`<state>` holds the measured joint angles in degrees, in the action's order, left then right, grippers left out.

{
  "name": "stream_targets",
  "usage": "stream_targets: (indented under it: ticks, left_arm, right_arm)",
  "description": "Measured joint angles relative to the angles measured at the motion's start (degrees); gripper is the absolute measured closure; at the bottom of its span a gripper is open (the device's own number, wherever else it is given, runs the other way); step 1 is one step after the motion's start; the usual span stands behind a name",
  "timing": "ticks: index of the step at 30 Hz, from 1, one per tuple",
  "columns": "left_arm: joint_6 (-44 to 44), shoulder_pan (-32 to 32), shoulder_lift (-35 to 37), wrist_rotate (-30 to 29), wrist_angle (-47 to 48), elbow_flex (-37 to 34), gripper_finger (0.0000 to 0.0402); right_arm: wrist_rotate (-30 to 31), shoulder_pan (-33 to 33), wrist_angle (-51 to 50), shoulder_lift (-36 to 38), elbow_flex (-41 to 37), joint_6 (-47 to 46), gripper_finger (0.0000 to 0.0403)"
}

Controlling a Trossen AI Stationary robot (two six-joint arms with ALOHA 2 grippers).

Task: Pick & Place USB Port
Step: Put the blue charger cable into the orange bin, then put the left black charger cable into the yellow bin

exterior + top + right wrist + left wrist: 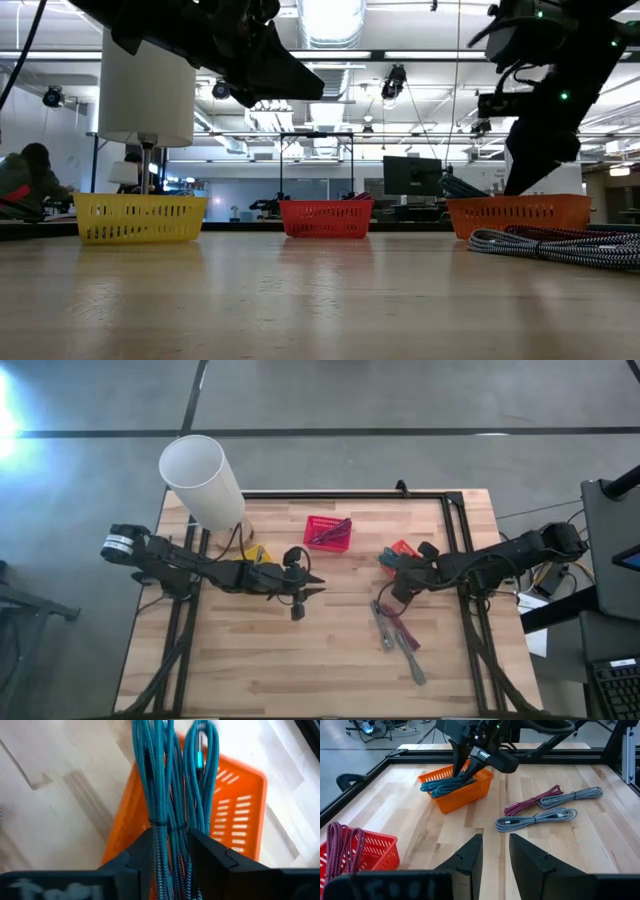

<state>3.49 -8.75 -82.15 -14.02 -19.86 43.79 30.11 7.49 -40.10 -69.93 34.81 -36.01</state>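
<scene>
My right gripper (170, 837) is opening around a teal braided USB cable (167, 780), coiled into a bundle, and stands over the orange basket (465, 795) on the table's right side (400, 550). In the left wrist view the teal bundle (445, 785) lies partly inside that basket, under the right gripper (465, 770). My left gripper (495, 852) hovers above the table's middle (312, 588), with a narrow gap between its fingers and nothing in it. My right gripper is letting go of the teal cable bundle between its two fingers near the tie that binds the strands (167, 827). The fingers come from above, slanting down into the orange basket. The bundle's far end with its connector (199, 757) reaches over the basket's inside.
A red basket (328, 532) with a maroon cable stands at the far middle, and a yellow basket (255, 553) left of it beside a white cylinder (205, 480). Two grey cables (535, 817) and a maroon cable (532, 800) lie loose on the table near the orange basket.
</scene>
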Motion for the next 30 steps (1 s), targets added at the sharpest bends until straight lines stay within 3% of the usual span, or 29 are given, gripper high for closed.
stream_targets:
  ticks: [15,24,30]
  left_arm:
    - [0.0,0.0,0.0,0.0,0.0,0.0,0.0303]
    - [0.7,0.0,0.0,0.0,0.6,0.0,0.0303]
    - [1.1,0.0,0.0,0.0,0.7,0.0,0.0303]
  right_arm:
    - [-9.4,0.8,0.6,0.0,10.0,-3.5,0.0274]
    - [-11.4,7.9,4.3,-2.6,9.7,-14.1,0.028]
    - [-17.8,12.1,7.4,-8.8,10.3,-18.2,0.028]
